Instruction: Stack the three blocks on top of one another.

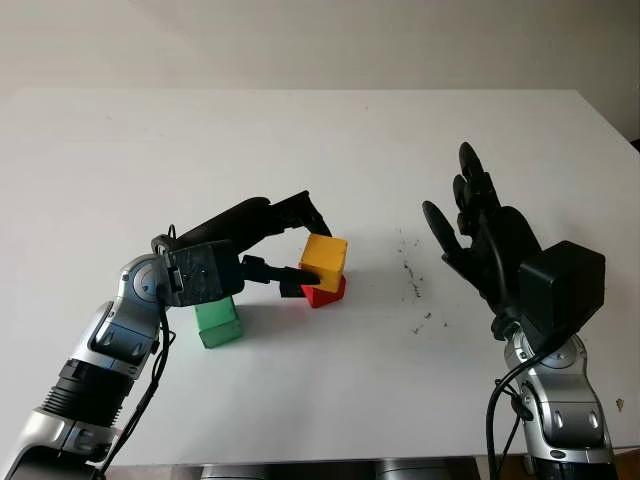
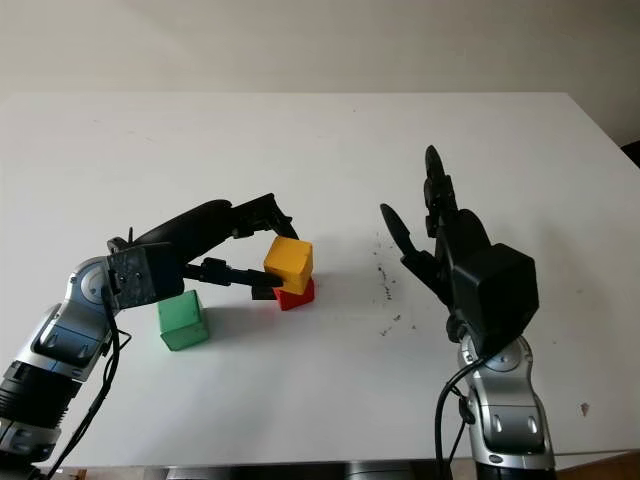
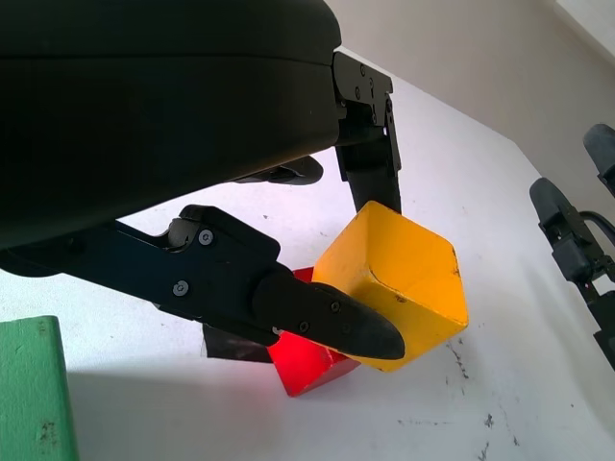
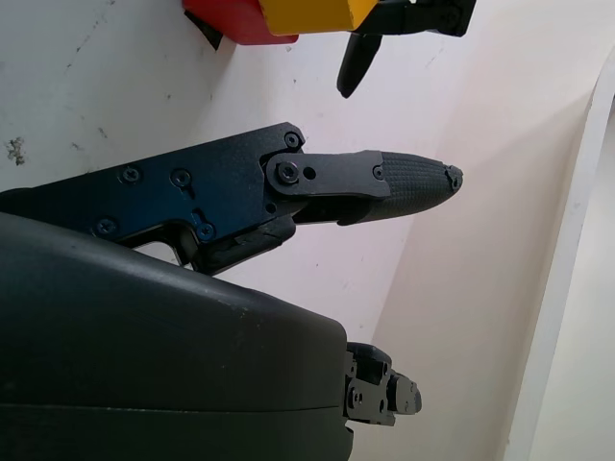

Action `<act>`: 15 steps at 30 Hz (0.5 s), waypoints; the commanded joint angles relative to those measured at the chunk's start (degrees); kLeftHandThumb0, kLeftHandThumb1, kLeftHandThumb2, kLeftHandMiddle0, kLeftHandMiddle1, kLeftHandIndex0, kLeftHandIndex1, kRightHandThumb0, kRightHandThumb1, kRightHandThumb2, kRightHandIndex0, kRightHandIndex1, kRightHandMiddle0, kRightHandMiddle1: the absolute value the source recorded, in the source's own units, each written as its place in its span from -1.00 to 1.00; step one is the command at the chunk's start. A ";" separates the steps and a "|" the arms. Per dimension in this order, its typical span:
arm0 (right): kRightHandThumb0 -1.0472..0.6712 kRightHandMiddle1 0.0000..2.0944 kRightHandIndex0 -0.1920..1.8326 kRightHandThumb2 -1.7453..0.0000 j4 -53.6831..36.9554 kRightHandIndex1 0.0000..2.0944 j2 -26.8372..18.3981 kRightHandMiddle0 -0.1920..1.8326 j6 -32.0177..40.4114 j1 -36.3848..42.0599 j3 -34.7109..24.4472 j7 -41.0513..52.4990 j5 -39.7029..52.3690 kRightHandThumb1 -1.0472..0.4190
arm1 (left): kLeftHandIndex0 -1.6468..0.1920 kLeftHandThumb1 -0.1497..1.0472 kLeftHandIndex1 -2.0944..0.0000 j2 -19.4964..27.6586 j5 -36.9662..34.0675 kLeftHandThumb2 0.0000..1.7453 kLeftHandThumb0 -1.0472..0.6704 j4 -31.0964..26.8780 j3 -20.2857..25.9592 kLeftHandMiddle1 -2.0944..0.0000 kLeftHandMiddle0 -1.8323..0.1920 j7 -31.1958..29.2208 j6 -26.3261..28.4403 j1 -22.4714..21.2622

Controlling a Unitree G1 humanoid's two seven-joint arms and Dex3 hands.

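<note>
Yellow block sits tilted on the red block, centre-left of frame, the left hand pinching it between its fingers. Green block stands just left on the white table. Right hand open, raised at right.

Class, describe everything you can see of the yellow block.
The yellow block is a plain, matte cube with one smooth face catching light. It sits tilted on the smaller red block, overhanging it. The left hand grips it, a finger on each of two opposite sides. It stands above the white table, near the green block.
</note>
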 commanded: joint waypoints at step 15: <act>-0.54 -0.95 -0.91 0.57 -0.97 -0.95 -0.29 -0.85 -0.73 0.34 -0.07 0.24 0.17 -1.00 | 0.69 1.00 -0.13 0.69 0.65 -0.78 -0.32 0.30 0.26 1.00 0.58 0.85 -0.13 -0.27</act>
